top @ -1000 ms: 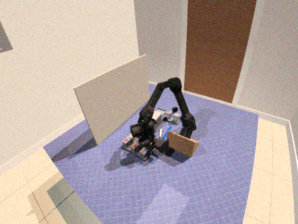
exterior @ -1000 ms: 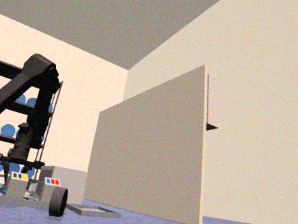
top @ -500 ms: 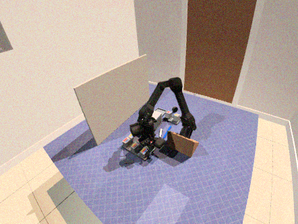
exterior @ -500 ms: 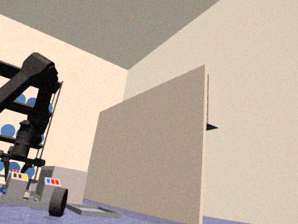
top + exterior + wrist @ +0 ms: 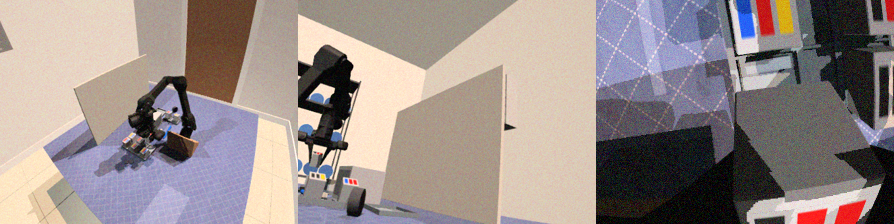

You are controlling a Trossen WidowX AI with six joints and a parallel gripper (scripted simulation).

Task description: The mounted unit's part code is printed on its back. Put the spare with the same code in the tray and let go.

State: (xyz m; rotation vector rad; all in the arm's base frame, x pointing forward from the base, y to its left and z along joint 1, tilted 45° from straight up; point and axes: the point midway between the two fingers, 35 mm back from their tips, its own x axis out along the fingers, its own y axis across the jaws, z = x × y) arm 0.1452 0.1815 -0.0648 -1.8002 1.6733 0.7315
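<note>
My gripper (image 5: 150,135) (image 5: 316,162) is shut on a grey spare with a black, red and red label. The held spare (image 5: 317,157) (image 5: 786,125) hangs upright between the fingertips, above the floor. Several other spares stand in the rack (image 5: 150,154) below the gripper; one spare (image 5: 766,17) shows blue, red and yellow. Grey units labelled black, black, yellow (image 5: 315,189) and blue, red, red (image 5: 346,193) stand in the exterior view. A shallow grey tray (image 5: 389,213) lies beside them. No printed code on a back is readable.
A large beige panel (image 5: 114,98) (image 5: 446,145) stands behind the rack. A brown board (image 5: 179,144) stands by the arm's base. A black disc (image 5: 356,202) and a pale grey box (image 5: 370,185) are near the tray. A blue object (image 5: 167,132) lies between rack and units.
</note>
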